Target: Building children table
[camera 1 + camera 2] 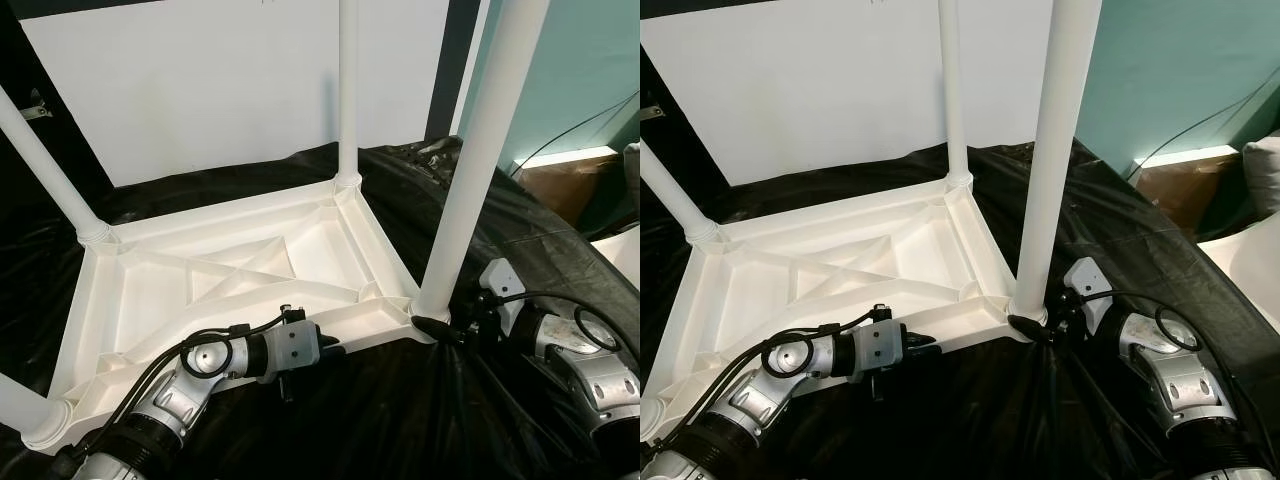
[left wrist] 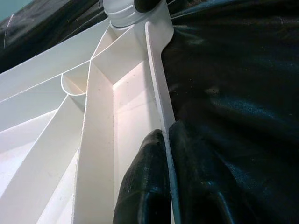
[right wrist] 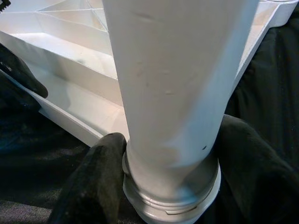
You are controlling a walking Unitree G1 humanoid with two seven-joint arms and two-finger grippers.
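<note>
A white plastic children's table (image 1: 240, 270) lies upside down on a black sheet (image 1: 400, 420), with its legs pointing up. My left gripper (image 2: 168, 144) is shut on the thin rim of the tabletop's near edge (image 1: 345, 325), one finger inside the rim and one outside. My right gripper (image 3: 173, 186) is shut on the base of the near right leg (image 1: 480, 150), with a black finger (image 3: 93, 182) pressed to each side just above the socket collar (image 3: 173, 205). Other legs stand at the far corner (image 1: 348, 90), the left (image 1: 45, 165) and the near left (image 1: 20, 405).
A white panel (image 1: 200, 80) leans behind the table, with a teal wall (image 1: 580, 60) to the right. A cardboard box (image 1: 560, 185) and a cable lie at the right. The black sheet is rumpled around the table.
</note>
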